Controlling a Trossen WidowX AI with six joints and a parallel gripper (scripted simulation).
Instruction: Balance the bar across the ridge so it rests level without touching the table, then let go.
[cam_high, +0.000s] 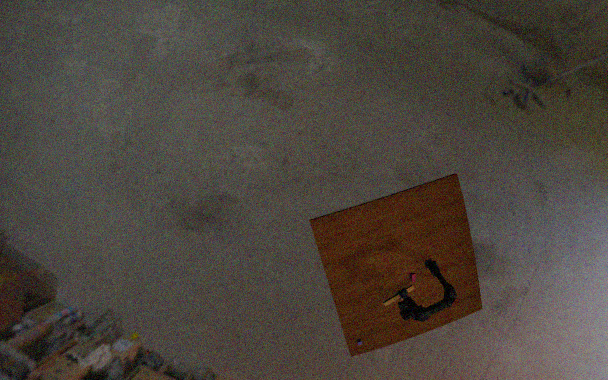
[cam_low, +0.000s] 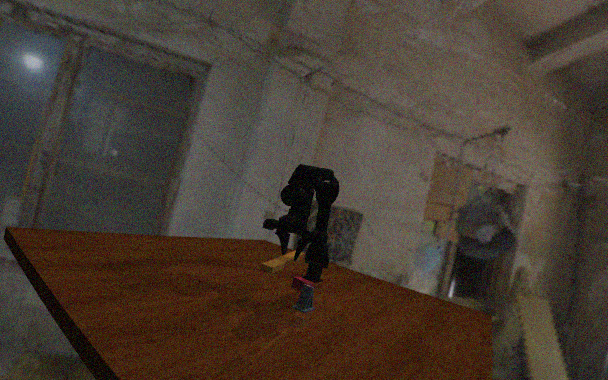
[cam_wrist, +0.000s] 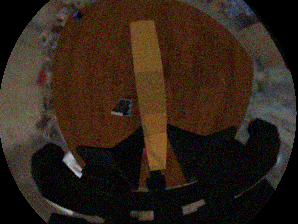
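Observation:
The tan bar (cam_high: 391, 301) (cam_low: 272, 264) (cam_wrist: 148, 55) is between the fingers of my gripper (cam_high: 402, 294) (cam_low: 291, 256) (cam_wrist: 154, 127), which is shut on it. The bar runs lengthwise away from the wrist camera, its far end well beyond the fingertips, and appears raised above the table. What looks like the ridge, a small blue-grey wedge (cam_low: 306, 297) (cam_wrist: 124, 106), stands on the table; in the wrist view it shows left of the bar, apart from it in the picture. It is hidden by the gripper in the top view.
A pink-red block (cam_high: 413, 277) (cam_low: 301, 283) stands near the arm's base (cam_high: 430, 265). A small bluish object (cam_high: 359, 342) (cam_wrist: 77, 15) lies near a corner of the brown table (cam_high: 380, 220) (cam_low: 175, 310). The arm bends over beside the wedge.

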